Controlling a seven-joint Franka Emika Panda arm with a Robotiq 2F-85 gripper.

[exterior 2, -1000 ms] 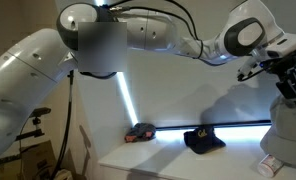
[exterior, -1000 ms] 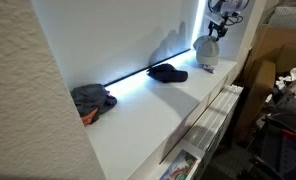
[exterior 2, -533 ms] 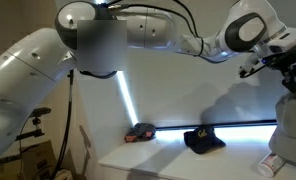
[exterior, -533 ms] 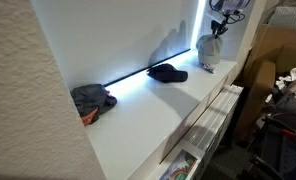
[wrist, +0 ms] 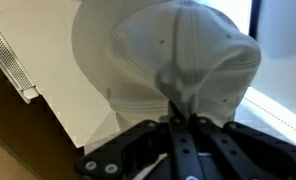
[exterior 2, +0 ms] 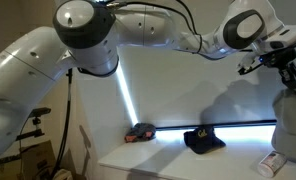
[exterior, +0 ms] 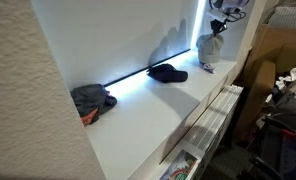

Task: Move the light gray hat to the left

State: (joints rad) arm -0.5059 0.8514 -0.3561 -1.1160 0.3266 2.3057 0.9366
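Observation:
The light gray hat (exterior: 208, 52) stands at the far end of the white shelf (exterior: 148, 115), next to the bright corner. My gripper (exterior: 215, 32) comes down on its top. In the wrist view the hat (wrist: 178, 45) fills the upper picture, and the gripper (wrist: 178, 102) is shut, pinching a fold of the crown fabric between its fingers. In an exterior view the hat (exterior 2: 293, 130) sits at the right edge of the picture under the gripper (exterior 2: 292, 90).
A dark cap (exterior: 168, 72) lies mid-shelf against the lit back wall, also visible as the dark cap (exterior 2: 203, 140). A gray and orange hat (exterior: 91, 100) lies further along. A small white object (exterior 2: 273, 163) rests near the shelf edge. Cardboard boxes (exterior: 273, 60) stand beside the shelf.
The jaws have closed from wide open onto the top of the light gray hat, and its crown is now bunched between them. The other hats have not moved.

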